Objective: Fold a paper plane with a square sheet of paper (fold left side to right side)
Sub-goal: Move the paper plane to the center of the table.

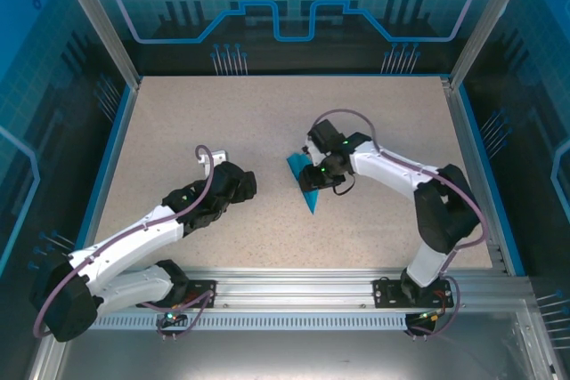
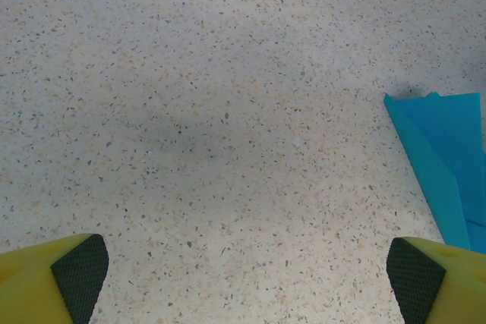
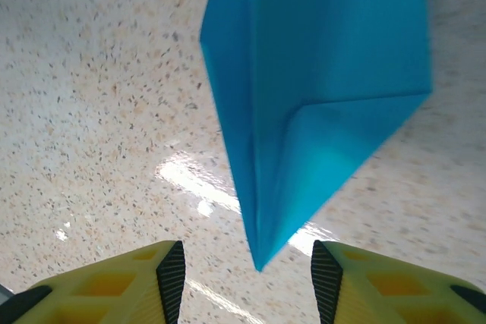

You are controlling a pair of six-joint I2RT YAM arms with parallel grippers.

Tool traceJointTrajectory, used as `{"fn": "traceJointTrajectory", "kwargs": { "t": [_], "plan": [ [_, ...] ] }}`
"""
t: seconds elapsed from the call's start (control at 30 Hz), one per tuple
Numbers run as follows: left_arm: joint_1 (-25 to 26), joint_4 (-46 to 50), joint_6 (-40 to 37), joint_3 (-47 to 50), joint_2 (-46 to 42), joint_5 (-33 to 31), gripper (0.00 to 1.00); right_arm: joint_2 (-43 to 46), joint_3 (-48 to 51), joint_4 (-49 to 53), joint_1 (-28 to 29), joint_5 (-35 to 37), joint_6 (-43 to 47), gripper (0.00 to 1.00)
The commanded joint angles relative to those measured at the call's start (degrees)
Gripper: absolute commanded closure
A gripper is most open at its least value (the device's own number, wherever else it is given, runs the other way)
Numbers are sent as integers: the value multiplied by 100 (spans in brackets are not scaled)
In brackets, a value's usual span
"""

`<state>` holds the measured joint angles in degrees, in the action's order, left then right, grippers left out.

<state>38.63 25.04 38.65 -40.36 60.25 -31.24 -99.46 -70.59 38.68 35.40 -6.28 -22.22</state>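
Observation:
The teal-blue paper plane (image 1: 305, 184) lies folded on the speckled table, a slim dart whose point faces the near edge. My right gripper (image 1: 319, 173) hovers over it. In the right wrist view the plane (image 3: 326, 73) narrows to a tip between the two pads, with table showing on both sides of it, so my right gripper (image 3: 248, 278) is open and holds nothing. My left gripper (image 1: 246, 182) hovers just left of the plane, its jaws wide apart over bare table (image 2: 247, 278). The plane's edge (image 2: 444, 149) shows at the right of that view.
A darker blue border strip (image 1: 114, 153) runs along the table's left, far and right sides. An aluminium rail (image 1: 294, 287) carrying both arm bases crosses the near edge. Open speckled tabletop (image 1: 267, 104) stretches behind the arms.

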Motion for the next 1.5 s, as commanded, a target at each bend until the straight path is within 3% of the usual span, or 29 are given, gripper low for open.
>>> {"fn": "traceJointTrajectory", "kwargs": {
  "t": [0.0,0.17,0.57,0.8,0.93,1.17,1.47],
  "plan": [
    [11,-53,-121,-20,-92,14,1,-462,-316,227,166,229,-17,50],
    [4,-89,-121,6,-88,30,1,-822,-504,233,234,304,-13,51],
    [9,-91,-145,6,-75,34,1,-1053,-561,307,240,505,-26,69],
    [6,-87,-143,9,-94,38,2,-1238,-606,235,248,402,-45,70],
    [6,-112,-195,16,-144,90,1,-1262,-754,265,233,412,-143,85],
    [6,-151,-386,-16,-276,224,2,-1574,-2012,1092,-64,1274,-1006,95],
    [9,-144,-552,-49,-305,374,2,-3267,-4334,2225,-219,1913,-1556,96]
  ]
}}
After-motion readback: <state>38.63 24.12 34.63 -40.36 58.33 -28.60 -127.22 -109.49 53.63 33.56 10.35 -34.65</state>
